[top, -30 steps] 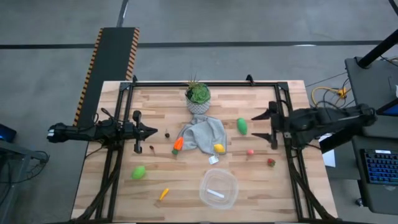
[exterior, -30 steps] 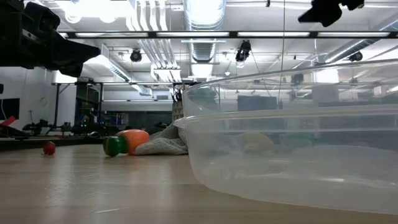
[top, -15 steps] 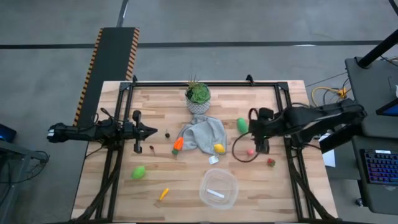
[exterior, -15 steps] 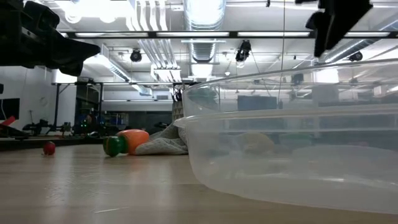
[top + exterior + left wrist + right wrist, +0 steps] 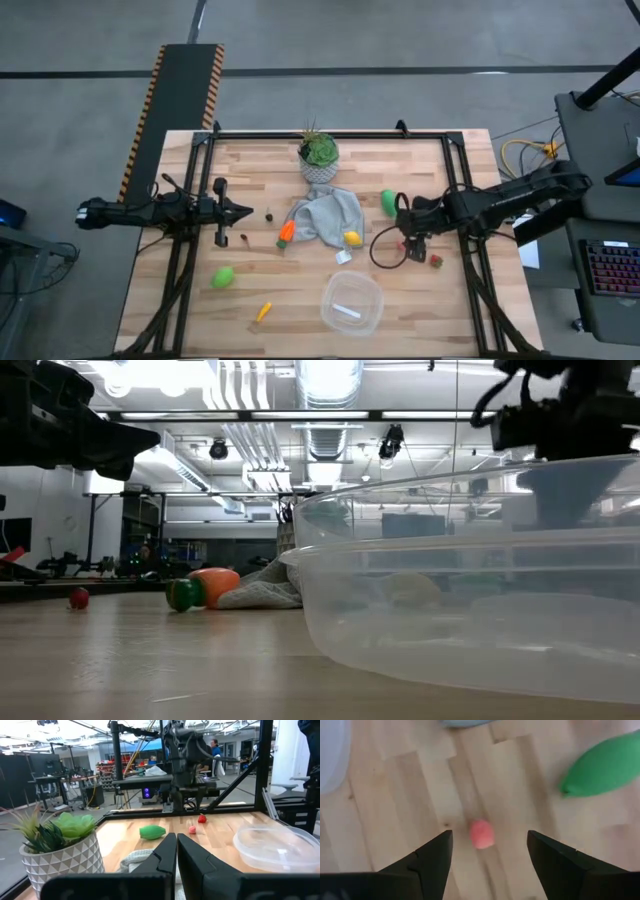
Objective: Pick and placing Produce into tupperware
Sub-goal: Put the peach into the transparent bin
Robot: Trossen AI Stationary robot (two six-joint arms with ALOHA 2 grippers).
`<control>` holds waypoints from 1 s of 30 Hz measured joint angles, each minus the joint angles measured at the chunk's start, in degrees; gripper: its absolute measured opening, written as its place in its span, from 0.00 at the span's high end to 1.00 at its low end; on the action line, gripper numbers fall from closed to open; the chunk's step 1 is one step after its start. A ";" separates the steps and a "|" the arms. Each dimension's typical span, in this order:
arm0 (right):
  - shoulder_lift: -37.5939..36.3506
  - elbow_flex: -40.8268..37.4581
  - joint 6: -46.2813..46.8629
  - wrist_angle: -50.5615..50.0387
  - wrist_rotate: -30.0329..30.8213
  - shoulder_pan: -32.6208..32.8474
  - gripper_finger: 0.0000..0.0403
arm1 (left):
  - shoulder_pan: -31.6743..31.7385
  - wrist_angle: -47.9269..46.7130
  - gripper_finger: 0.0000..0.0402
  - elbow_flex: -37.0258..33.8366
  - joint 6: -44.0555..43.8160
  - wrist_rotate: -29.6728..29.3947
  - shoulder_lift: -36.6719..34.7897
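My right gripper (image 5: 490,837) is open and points down over a small pink-red berry (image 5: 481,833), one finger on either side, apart from it. In the high view this gripper (image 5: 405,241) is right of the lemon (image 5: 352,238) and below a green oval (image 5: 388,201). A red berry (image 5: 436,261) lies just to the right of it. The clear tupperware (image 5: 351,303) sits near the near edge. A carrot (image 5: 286,233), another green oval (image 5: 223,277) and a small carrot (image 5: 263,312) lie to the left. My left gripper (image 5: 176,851) is shut and waits at the left edge (image 5: 246,210).
A grey cloth (image 5: 325,215) lies mid-table, partly under the lemon and carrot. A potted plant (image 5: 318,155) stands at the far edge. Two dark tiny berries (image 5: 268,214) lie near the left gripper. A white tag (image 5: 343,257) lies beside the tupperware. Black frame rails run along both sides.
My right arm has come down, tipping its gripper to point down over the pink-red berry. Its fingers stay open. The produce and the left arm have kept still.
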 joint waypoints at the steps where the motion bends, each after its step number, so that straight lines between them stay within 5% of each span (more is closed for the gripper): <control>1: -0.18 -1.43 0.51 1.83 -1.10 0.00 0.38 | 0.00 -0.01 1.00 0.00 0.01 0.00 0.00; 30: 0.66 -20.69 2.74 28.78 -2.68 -0.02 0.41 | 0.00 5.49 1.00 0.00 -0.02 -0.06 0.55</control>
